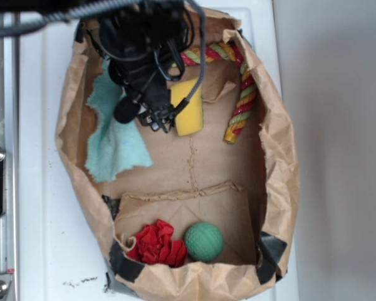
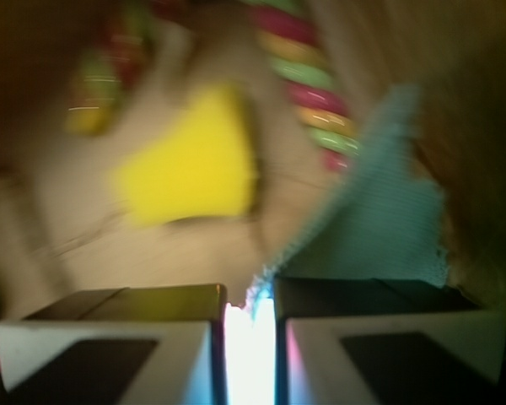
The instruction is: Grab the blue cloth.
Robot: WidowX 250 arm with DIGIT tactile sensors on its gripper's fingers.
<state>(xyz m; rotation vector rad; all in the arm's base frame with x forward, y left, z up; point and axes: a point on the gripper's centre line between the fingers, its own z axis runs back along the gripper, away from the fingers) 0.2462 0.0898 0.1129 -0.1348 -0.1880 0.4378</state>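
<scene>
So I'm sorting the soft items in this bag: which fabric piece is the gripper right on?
The blue cloth, the large teal towel by the bag's left wall under the gripper. The red fabric bunch sits far off beside the green ball.

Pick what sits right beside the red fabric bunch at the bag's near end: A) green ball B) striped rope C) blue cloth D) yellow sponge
A: in the exterior view the green ball sits right next to the red fabric bunch, while the yellow sponge, striped rope and blue cloth lie at the far end by the gripper.
</scene>
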